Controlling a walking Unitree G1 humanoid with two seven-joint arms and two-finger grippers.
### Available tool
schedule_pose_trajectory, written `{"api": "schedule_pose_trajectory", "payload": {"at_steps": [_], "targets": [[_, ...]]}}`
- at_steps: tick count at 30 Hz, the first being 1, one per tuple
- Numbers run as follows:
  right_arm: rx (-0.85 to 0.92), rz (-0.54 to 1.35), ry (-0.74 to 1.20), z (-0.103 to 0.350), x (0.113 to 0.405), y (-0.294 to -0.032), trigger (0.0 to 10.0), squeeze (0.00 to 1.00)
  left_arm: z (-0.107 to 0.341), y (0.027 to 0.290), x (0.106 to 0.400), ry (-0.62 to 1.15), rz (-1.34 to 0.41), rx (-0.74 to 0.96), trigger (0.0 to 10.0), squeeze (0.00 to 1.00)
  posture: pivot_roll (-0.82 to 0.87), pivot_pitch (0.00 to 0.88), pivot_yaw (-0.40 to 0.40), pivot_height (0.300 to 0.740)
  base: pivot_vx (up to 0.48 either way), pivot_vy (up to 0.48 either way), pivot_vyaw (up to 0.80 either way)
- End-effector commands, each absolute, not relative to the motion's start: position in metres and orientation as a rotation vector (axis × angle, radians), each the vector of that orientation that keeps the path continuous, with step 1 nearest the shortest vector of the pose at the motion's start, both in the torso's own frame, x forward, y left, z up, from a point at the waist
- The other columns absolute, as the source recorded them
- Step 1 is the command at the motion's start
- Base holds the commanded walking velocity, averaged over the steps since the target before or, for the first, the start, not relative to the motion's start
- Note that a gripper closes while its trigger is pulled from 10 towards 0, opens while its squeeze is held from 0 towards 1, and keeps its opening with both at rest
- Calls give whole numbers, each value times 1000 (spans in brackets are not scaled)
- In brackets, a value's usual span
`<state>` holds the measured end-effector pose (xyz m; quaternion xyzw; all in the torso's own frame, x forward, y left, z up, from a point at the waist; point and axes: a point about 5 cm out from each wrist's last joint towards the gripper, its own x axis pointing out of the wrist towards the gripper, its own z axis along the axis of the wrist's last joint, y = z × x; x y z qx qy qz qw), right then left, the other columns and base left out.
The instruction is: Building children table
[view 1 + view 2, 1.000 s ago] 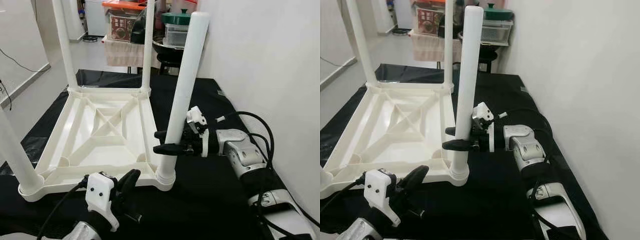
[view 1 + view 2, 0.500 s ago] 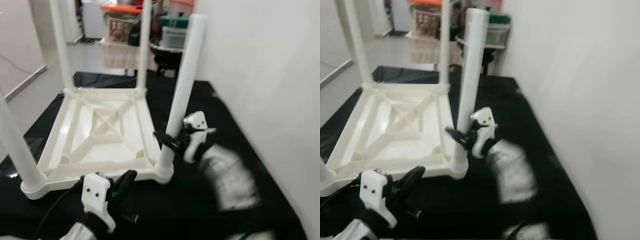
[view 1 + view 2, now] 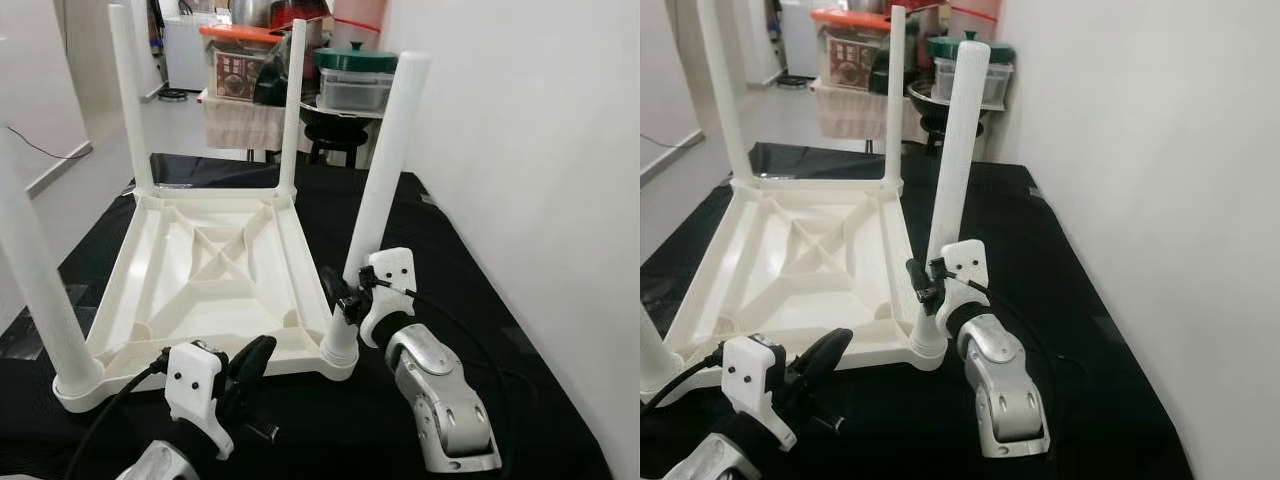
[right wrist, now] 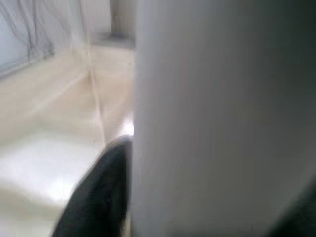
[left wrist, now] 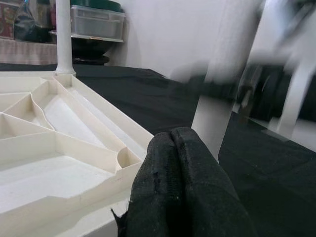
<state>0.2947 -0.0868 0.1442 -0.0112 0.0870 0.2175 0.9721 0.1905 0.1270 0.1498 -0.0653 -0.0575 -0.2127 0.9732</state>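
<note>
One leg (image 3: 385, 190) between right claw (image 3: 340, 300) fingers.

silver jointed right arm (image 3: 440, 400) | white plastic wrist camera housing (image 3: 195, 385), two dark screws | thin black cable (image 3: 115, 415) | black fingers (image 5: 182, 187)

Right hand (image 3: 345, 303) reaching forward and up from a bent silver forearm, black fingers (image 4: 94, 197) spread either side of a white post. Left hand (image 3: 250, 362) low and near, white wrist housing up, black fingers (image 5: 182, 182) pressed together, pointing forward.
</note>
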Motion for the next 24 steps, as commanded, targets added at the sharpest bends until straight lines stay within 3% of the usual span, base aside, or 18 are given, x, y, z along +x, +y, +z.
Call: {"api": "schedule_pose_trajectory", "payload": {"at_steps": [1, 5, 6, 7, 12, 17, 18, 19, 24], "targets": [[-12, 579, 217, 141, 294, -79, 10000, 1000, 147, 126, 191, -107, -432, -124, 7647, 0, 39, 0, -111, 740, 0, 0, 0], [-48, 919, 137, 160, 294, -76, 10000, 988, 146, 126, 191, -104, -435, -127, 7804, 0, 45, 0, -108, 740, 0, 0, 0], [-74, 1006, 105, 167, 297, -82, 10000, 200, 146, 126, 191, -103, -436, -128, 7804, 0, 51, 0, -112, 740, 0, 0, 0], [-94, 1068, 85, 172, 302, -87, 10000, 0, 145, 126, 191, -102, -437, -128, 7765, 0, 52, 0, -112, 740, 0, 0, 0], [-70, 1204, 109, 182, 323, -107, 10000, 0, 145, 125, 192, -103, -436, -128, 7725, 0, 61, 0, -120, 740, 0, 0, 0], [-25, 1217, 154, 183, 343, -119, 10000, 0, 145, 124, 192, -105, -434, -128, 7804, 0, 75, 0, -130, 740, 0, 0, 0], [-30, 1230, 161, 183, 345, -120, 2471, 0, 145, 124, 192, -106, -434, -129, 7804, 0, 80, 0, -134, 740, 0, 0, 0], [-26, 1273, 170, 183, 344, -121, 0, 0, 145, 123, 192, -106, -435, -130, 7843, 0, 84, 0, -138, 740, 0, 0, 0], [-14, 1341, 182, 183, 345, -124, 0, 0, 145, 123, 191, -107, -436, -132, 7882, 0, 85, 0, -139, 740, 0, 0, 0]]}}
